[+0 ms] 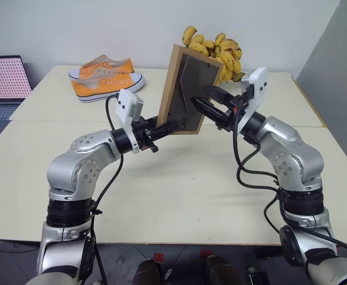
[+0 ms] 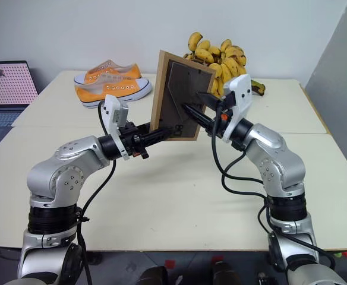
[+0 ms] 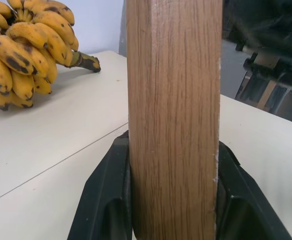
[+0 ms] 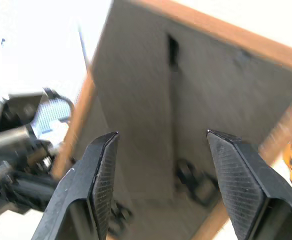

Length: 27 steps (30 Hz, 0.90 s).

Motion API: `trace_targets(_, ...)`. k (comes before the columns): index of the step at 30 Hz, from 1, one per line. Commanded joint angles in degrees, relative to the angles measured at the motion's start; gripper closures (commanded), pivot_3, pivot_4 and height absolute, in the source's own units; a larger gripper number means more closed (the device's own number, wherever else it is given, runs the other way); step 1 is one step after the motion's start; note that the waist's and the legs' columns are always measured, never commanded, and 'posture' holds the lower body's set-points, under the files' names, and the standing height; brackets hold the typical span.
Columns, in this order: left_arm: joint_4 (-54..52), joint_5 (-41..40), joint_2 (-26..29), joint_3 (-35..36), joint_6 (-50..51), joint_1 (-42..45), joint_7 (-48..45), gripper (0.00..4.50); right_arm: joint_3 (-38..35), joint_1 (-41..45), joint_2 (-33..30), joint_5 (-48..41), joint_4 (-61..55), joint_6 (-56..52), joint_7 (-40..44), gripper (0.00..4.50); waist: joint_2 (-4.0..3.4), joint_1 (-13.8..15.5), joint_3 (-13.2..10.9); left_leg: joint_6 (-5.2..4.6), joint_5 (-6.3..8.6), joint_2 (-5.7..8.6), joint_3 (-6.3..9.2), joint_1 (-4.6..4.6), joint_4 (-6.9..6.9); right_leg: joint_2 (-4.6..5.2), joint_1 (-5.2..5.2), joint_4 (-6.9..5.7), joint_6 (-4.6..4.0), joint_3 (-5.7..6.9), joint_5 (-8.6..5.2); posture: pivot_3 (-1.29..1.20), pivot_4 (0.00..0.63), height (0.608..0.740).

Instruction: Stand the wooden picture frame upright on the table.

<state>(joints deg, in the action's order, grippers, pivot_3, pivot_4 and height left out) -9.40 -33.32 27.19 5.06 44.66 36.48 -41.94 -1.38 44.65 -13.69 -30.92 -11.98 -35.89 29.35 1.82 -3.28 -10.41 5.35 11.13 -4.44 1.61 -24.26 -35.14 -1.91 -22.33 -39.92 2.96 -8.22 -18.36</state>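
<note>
Clamped on the lower corner of the wooden picture frame [image 1: 185,89], the left gripper [image 1: 172,126] held it above the table [image 1: 179,190], its grey back facing the camera and its picture hidden. Beside that back, the right gripper [image 1: 198,102] stood with fingers spread, grasping nothing, while bananas [image 1: 221,50] were partly hidden behind the frame.

Cream table [image 1: 179,196] with a seam, orange sneakers [image 1: 105,77], banana bunch [image 1: 218,50], laptop [image 1: 4,89] at left edge

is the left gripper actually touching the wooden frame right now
Touching. In the left wrist view, the left gripper has both black fingers pressed flat against the sides of the wooden picture frame, with no gap showing.
</note>
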Motion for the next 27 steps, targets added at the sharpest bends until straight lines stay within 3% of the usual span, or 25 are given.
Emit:
trace_targets(1,1.46,0.57,-0.92,-1.68,-3.51,2.43,-1.92,3.21,-0.7,2.22,1.77,-2.15,-3.93,-0.79,-2.37,1.56,0.0,0.0,0.0,0.0,0.0,0.0,0.0,0.0,0.0,0.0,0.0,0.0,0.0,0.0,0.0,0.0,0.15,0.74)
trace_targets(17,19.0,4.6,-1.91,-1.06,-10.04,11.06,-3.76,3.21,-3.13,-3.67,0.31,-3.9,-11.35,-5.27,-7.43,1.56,0.0,0.01,0.0,0.0,0.0,0.01,0.07,-0.12,-0.01,0.0,-0.06,0.01,0.0,0.08,0.0,0.0,0.15,0.74)
trace_targets(27,15.15,2.41,-2.82,-0.92,-7.42,11.85,-3.93,3.21,-1.21,-4.17,-2.12,0.12,-8.5,-2.47,-6.19,1.56,0.0,0.02,0.0,0.0,0.0,0.0,0.08,-0.17,0.0,0.0,-0.11,0.02,-0.01,0.08,0.0,0.0,0.15,0.74)
